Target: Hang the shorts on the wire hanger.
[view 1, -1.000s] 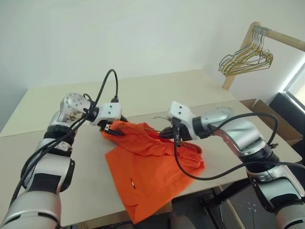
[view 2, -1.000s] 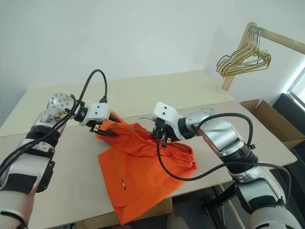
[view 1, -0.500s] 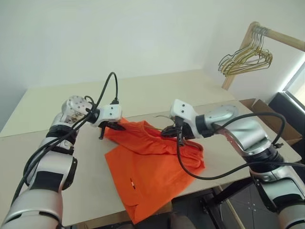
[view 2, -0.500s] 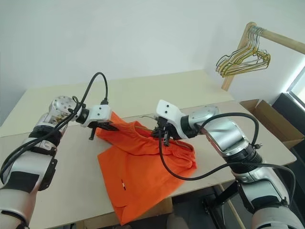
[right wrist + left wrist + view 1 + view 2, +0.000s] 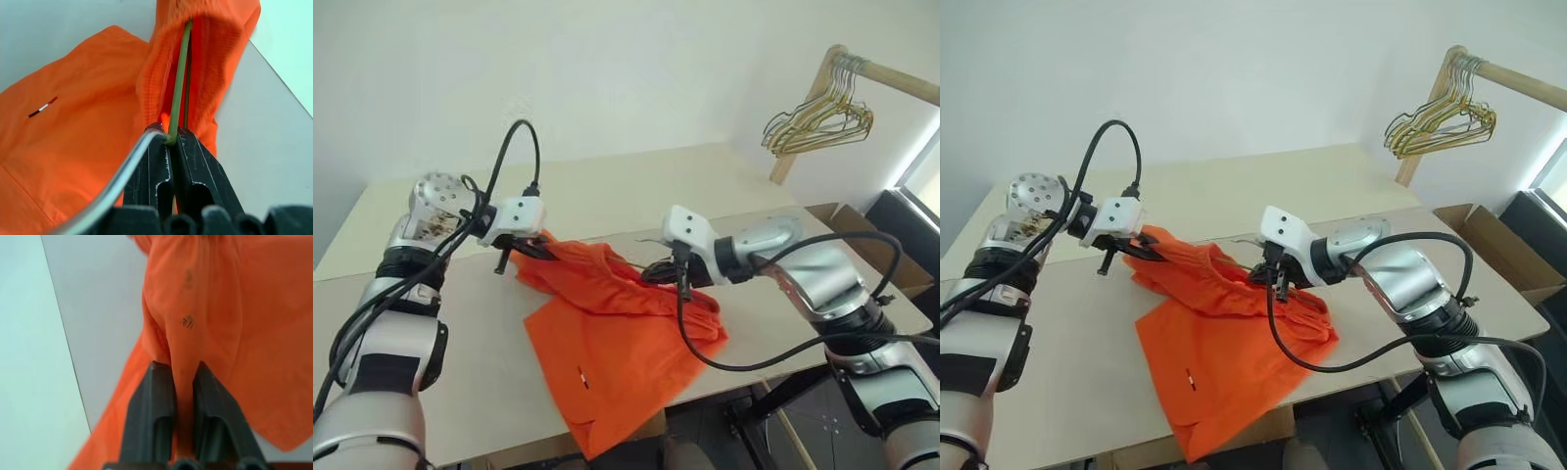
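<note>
Your left tool has lifted its corner of the shorts; your right tool has stayed put on the hanger.

Since a second ago your left tool (image 5: 514, 257) has risen and drawn back from the right one, and it now pinches a fold of the shorts (image 5: 617, 343), holding the waistband corner up off the counter (image 5: 480, 392). Your right tool (image 5: 170, 142) is pressed together on the hanger (image 5: 178, 83), whose wire runs into the waistband opening. The shorts lie on the counter between the two tools, the legs spread toward the near edge and hanging over it a little. Most of the hanger is hidden inside the fabric, so you cannot tell how far in it sits. The small mark (image 5: 1188, 373) on the shorts is too small to read. The spare hangers (image 5: 818, 122) hang on a rack (image 5: 891, 76) well beyond the right tool.
</note>
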